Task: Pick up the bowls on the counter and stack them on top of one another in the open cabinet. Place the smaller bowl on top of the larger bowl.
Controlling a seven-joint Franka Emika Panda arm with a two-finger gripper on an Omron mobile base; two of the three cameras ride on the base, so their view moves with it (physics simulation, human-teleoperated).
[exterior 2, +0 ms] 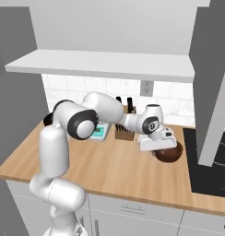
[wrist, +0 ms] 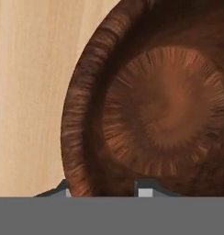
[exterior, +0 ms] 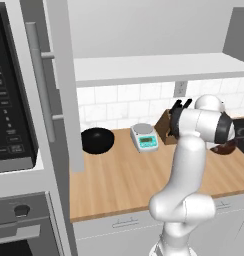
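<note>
Reddish-brown bowl (exterior 2: 169,152) straddled at its rim by the gripper (wrist: 104,193).
One fingertip (wrist: 145,190) is seen inside the wall, the other outside; the jaws are narrowed around it, though a firm clamp cannot be told. This bowl sits on the wooden counter (exterior 2: 114,170), right of the knife block (exterior 2: 124,132); the black bowl (exterior: 97,140) lies far left.

End effector (exterior 2: 156,148) low over the reddish-brown bowl (exterior 2: 171,154) on the wooden counter (exterior 2: 109,170).
</note>
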